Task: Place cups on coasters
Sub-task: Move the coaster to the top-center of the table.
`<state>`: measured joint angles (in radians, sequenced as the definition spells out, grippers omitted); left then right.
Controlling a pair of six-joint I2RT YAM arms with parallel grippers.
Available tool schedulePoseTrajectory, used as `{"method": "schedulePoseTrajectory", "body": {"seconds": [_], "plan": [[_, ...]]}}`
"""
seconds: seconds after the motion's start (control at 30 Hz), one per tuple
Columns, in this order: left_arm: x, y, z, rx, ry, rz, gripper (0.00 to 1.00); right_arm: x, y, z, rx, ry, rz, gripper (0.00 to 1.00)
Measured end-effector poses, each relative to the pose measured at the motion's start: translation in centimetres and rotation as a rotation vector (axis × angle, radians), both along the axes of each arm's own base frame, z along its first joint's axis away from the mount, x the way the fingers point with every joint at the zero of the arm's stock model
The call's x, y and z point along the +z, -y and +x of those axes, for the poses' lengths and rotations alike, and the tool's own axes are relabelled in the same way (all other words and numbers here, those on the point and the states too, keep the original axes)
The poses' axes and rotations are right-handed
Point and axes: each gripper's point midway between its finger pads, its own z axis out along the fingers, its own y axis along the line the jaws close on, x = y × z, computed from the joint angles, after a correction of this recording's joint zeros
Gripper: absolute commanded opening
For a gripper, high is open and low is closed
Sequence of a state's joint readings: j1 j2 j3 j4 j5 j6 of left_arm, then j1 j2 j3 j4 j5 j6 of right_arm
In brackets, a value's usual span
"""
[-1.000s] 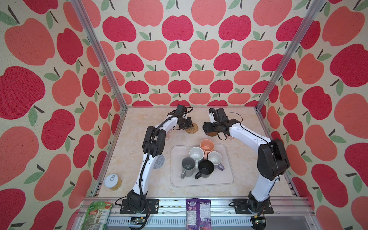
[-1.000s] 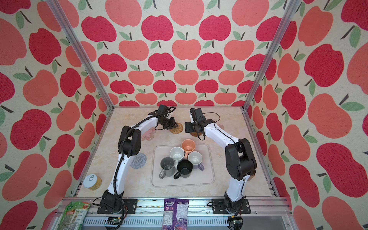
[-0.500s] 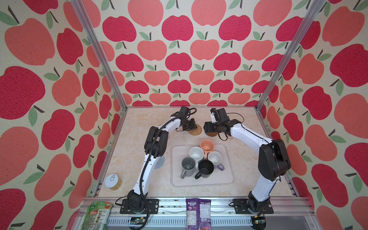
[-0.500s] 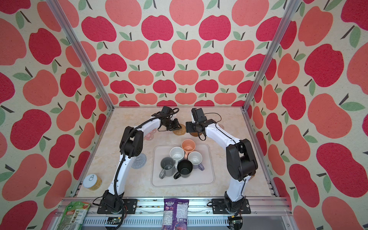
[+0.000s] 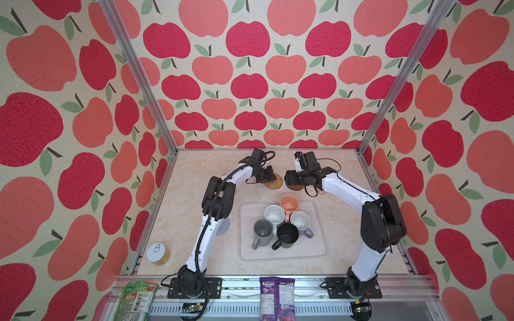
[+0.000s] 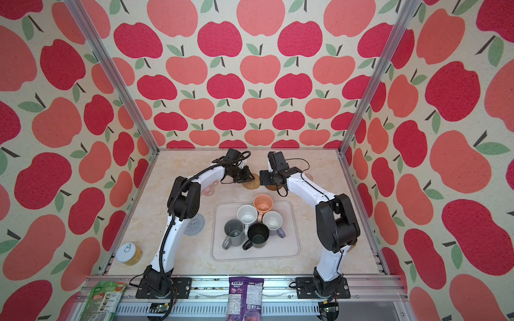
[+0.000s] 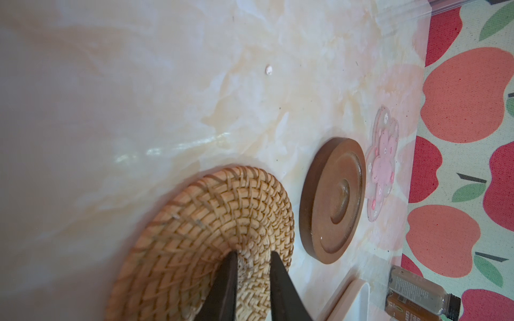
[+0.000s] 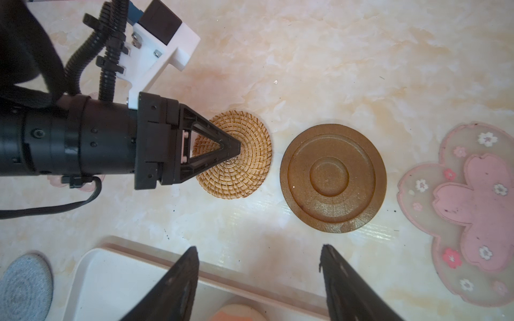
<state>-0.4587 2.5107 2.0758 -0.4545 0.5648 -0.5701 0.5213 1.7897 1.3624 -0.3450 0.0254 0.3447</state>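
Note:
Five cups stand together on the pale tray [image 5: 317, 250]: grey [image 5: 262, 232], white [image 5: 274, 214], black [image 5: 288, 234], peach-orange [image 5: 289, 203] and lavender [image 5: 300, 221]. Behind the tray lies the woven rattan coaster [image 8: 244, 161], with my left gripper [image 8: 237, 147] shut on its weave near the centre [image 7: 211, 222]. Right of it lies the dark brown coaster [image 8: 332, 178], then a pink flower coaster [image 8: 472, 211]. My right gripper [image 8: 258, 253] hangs open and empty between the tray's far rim and the brown coaster. The grey-blue crocheted coaster [image 6: 194, 223] and a second pink flower coaster [image 6: 210, 190] lie by the left arm.
A tin can [image 5: 158, 254] stands at the front left of the table. A purple snack bag [image 5: 276, 294] and a green bag [image 5: 136, 298] lie on the front rail. A small bottle [image 7: 417, 294] stands by the right wall. Apple-patterned walls close three sides.
My left gripper has slid the rattan coaster a little to the right, toward the dark brown coaster. The right gripper has barely moved.

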Motion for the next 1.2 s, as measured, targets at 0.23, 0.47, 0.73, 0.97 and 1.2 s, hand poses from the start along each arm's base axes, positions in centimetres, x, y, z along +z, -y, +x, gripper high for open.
{"method": "schedulePoseTrajectory", "body": {"seconds": [0.23,0.47,0.73,0.97,1.2], "plan": [[0.1,-0.1,-0.1,-0.002,0.001,0.005,0.25,0.0,0.0,0.0,-0.004,-0.002,0.003,0.72],[0.1,-0.4,-0.5,-0.005,-0.015,0.021,0.25,-0.2,0.0,0.0,-0.011,-0.002,0.01,0.72],[0.1,-0.5,-0.7,-0.007,-0.017,0.024,0.25,-0.7,0.1,-0.2,-0.019,-0.016,0.011,0.72],[0.8,-1.0,-0.3,-0.003,0.009,0.033,0.3,-1.1,0.2,-0.4,-0.021,-0.025,0.007,0.72],[7.4,-4.1,0.3,0.033,0.121,-0.001,0.32,-1.1,0.3,-0.4,-0.021,-0.026,0.006,0.72]]}}
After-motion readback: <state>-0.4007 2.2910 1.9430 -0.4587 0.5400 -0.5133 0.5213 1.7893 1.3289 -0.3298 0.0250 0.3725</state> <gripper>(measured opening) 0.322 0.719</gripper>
